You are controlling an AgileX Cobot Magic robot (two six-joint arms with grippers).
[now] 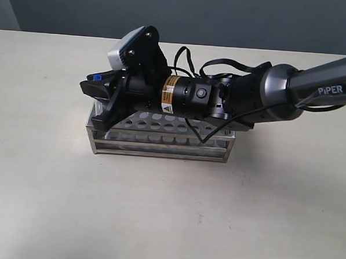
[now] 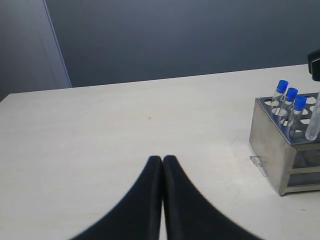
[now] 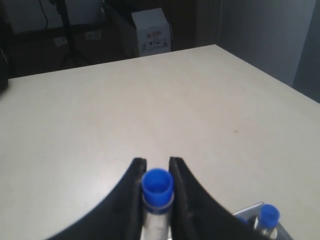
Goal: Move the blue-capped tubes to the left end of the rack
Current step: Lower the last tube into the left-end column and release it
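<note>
The steel rack (image 1: 161,141) stands mid-table, and my right arm reaches across it to its left end. My right gripper (image 3: 156,162) is shut on a blue-capped tube (image 3: 157,186), gripped just below the cap and held over that end. In the exterior view only this tube's blue cap (image 1: 97,77) shows, beside the right gripper (image 1: 98,96). Three other blue-capped tubes (image 2: 291,93) stand in a row at the left end of the rack (image 2: 280,150); one cap (image 3: 269,215) also shows in the right wrist view. My left gripper (image 2: 162,159) is shut and holds nothing, low over bare table well away from the rack.
The rack's other holes (image 1: 161,126) that show hold nothing. A white box (image 3: 151,31) sits beyond the table's far edge in the right wrist view. A grey wall (image 2: 175,35) backs the table.
</note>
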